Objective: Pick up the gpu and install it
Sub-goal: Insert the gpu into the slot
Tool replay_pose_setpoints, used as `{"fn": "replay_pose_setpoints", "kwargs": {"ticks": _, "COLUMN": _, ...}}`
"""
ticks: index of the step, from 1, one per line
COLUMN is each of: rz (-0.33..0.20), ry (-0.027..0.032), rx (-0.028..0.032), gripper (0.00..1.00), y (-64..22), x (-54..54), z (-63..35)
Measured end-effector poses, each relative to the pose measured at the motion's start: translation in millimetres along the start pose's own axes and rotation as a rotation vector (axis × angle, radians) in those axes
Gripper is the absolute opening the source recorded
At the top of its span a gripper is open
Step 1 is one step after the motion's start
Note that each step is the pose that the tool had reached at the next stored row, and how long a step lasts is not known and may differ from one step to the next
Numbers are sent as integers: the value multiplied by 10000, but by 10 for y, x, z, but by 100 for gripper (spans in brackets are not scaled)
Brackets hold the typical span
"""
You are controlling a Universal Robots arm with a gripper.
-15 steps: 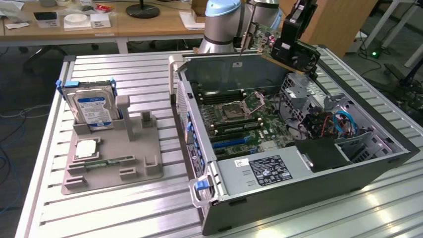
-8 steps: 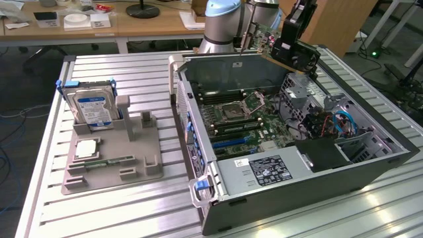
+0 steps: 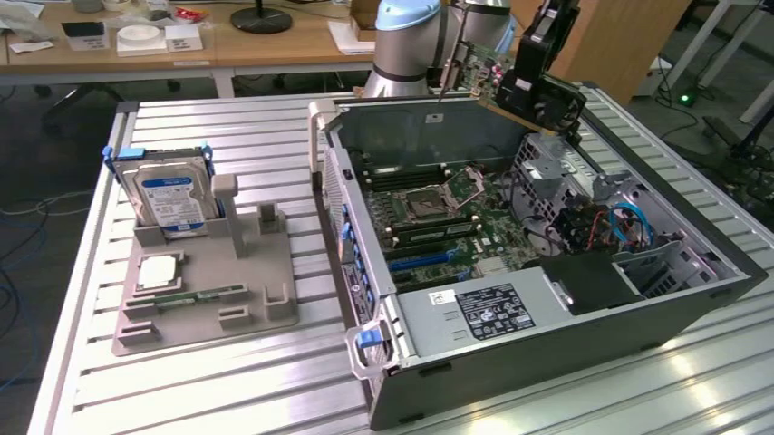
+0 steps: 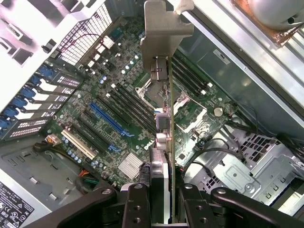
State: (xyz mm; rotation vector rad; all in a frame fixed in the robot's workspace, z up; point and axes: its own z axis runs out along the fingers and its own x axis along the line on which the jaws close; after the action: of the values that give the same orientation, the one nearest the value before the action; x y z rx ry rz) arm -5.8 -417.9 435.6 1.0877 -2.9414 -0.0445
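I hold the gpu (image 3: 502, 72) in the air over the far end of the open computer case (image 3: 545, 353); it is a green card with a black cooler and a metal bracket. My gripper (image 3: 527, 83) is shut on it from above. In the wrist view the gpu (image 4: 164, 123) hangs edge-on like a thin blade between my fingers (image 4: 135, 206), its silver bracket (image 4: 164, 28) pointing away. Below it lies the motherboard (image 4: 118, 109) with a blue expansion slot (image 4: 107, 118). The card is clear of the board and touches no slot.
A grey fixture (image 3: 260, 304) on the exterior view's left carries a silver hard drive (image 3: 169, 195), a memory stick (image 3: 199, 294) and a square chip (image 3: 158, 272). Inside the case sit the power supply (image 3: 484, 313), drive cage (image 3: 568, 177) and cables (image 3: 604, 227). Desks stand behind.
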Motion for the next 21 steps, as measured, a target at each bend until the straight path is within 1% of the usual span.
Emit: {"fn": "replay_pose_setpoints", "kwargs": {"ticks": 21, "rz": -211, "ry": 6, "rx": -1, "gripper": 28, "y": 0, "x": 0, "z": 0}}
